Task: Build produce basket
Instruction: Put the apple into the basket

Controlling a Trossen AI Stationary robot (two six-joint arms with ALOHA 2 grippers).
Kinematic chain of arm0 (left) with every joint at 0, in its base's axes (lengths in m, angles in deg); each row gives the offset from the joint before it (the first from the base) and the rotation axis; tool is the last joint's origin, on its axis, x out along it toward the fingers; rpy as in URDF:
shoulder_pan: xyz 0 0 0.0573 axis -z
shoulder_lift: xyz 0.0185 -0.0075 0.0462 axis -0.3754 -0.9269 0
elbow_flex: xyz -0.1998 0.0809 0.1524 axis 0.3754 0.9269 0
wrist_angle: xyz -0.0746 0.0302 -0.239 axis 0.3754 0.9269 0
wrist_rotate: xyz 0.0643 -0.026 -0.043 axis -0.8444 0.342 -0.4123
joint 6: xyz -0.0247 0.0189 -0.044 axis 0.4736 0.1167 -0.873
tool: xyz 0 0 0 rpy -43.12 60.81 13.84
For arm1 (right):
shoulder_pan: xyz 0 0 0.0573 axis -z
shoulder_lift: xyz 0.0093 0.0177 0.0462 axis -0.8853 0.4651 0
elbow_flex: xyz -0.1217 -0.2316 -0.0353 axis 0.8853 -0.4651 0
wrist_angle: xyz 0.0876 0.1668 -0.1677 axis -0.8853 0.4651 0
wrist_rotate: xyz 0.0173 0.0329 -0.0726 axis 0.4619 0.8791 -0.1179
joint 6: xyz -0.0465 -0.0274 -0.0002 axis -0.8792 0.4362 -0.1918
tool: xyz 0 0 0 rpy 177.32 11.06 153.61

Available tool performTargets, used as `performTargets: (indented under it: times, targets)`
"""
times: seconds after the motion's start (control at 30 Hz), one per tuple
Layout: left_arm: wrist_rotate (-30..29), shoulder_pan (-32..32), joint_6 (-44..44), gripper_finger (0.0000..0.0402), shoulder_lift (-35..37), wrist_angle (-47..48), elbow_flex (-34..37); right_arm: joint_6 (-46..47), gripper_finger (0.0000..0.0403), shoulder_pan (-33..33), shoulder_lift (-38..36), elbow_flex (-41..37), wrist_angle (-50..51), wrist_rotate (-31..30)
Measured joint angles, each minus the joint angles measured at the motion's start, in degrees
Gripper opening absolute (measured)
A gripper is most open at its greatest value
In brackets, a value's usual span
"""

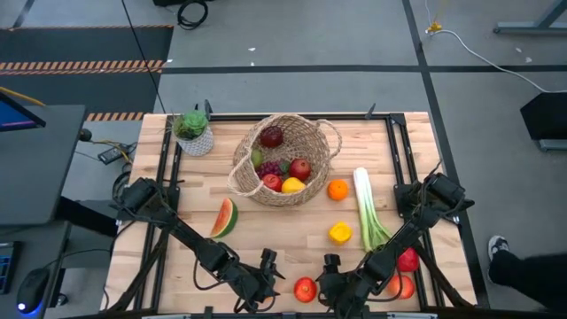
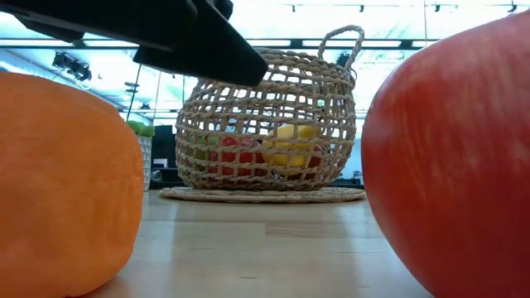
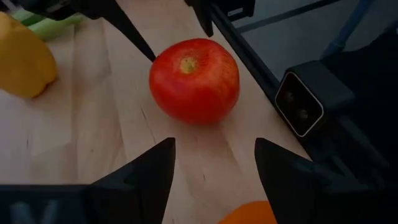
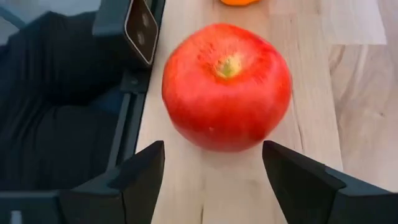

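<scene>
Both our grippers sit at the table's near edge, facing one red apple (image 1: 306, 289) between them.

Our left gripper (image 3: 214, 163) and right gripper (image 4: 213, 163) both stand part open with nothing held, the smooth round apple lying apart from the fingers on the pale wood table (image 1: 283, 232). The basket (image 1: 285, 159), open-weave tan wicker with two loop handles, stands at the table's far middle, holding a dark red apple, two red ones, a lemon, grapes and something green. Outside it we count a watermelon slice (image 1: 224, 218), an orange (image 1: 337, 190), a long leek (image 1: 368, 211).
</scene>
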Motion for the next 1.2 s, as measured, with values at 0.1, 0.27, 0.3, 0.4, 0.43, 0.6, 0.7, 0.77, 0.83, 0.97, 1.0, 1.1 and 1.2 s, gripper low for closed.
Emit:
performTargets:
  times: [0.1, 0.27, 0.3, 0.4, 0.43, 0.6, 0.7, 0.77, 0.83, 0.97, 1.0, 1.1, 1.2]
  targets:
    - [0.11, -0.26, -0.1, 0.0229, 0.0, -0.02, 0.0, -0.26, 0.0295, 0.86, 1.03, 0.0, -2.36, -0.46]
    - [0.57, -0.36, -0.81, 0.0229, -0.88, -0.84, -0.02, -3.21, 0.0304, 3.14, 6.78, 0.0, -10.52, 1.36]
    - [0.89, -0.36, -1.0, 0.0229, -1.43, -0.83, -0.02, -3.49, 0.0305, 3.58, 7.99, -0.03, -11.87, 1.86]
    - [3.07, -0.56, -2.44, 0.0229, -3.18, -1.59, -0.17, -3.72, 0.0305, 4.64, 9.51, 0.1, -14.22, 3.23]
    - [3.44, -0.58, -2.9, 0.0229, -3.57, -1.83, -0.17, -3.72, 0.0305, 4.9, 9.81, 0.18, -14.53, 3.79]
    - [4.04, -0.58, -2.78, 0.0229, -4.24, -3.85, -0.18, -5.2, 0.0305, 5.0, 8.9, 0.03, -14.76, 4.27]
    - [4.33, -0.6, -2.14, 0.0229, -4.46, -5.84, -0.04, -5.6, 0.0305, 5.0, 8.46, -0.11, -15.32, 3.89]
    - [4.48, -0.84, -2.09, 0.0229, -4.46, -5.81, -0.03, -5.64, 0.0305, 5.0, 8.44, -0.11, -15.48, 3.7]
    - [4.57, -1.16, -2.4, 0.0229, -4.46, -5.55, -0.03, -5.64, 0.0305, 5.0, 8.5, -0.11, -15.44, 3.02]
    - [3.44, -1.95, -2.36, 0.0229, -4.72, -6.66, 0.03, -5.73, 0.0305, 5.99, 8.57, -0.22, -15.64, 1.56]
    - [3.19, -2.22, -2.32, 0.0229, -4.72, -6.97, 0.07, -6.02, 0.0305, 6.35, 8.57, -0.28, -16.03, 1.61]
    - [2.75, -3.1, -2.27, 0.0229, -4.68, -7.74, 0.07, -7.27, 0.0305, 7.38, 8.65, -0.39, -17.42, 1.92]
    - [2.73, -3.78, -2.26, 0.0229, -4.55, -8.37, 0.04, -8.35, 0.0304, 8.27, 8.7, -0.39, -18.01, 2.14]
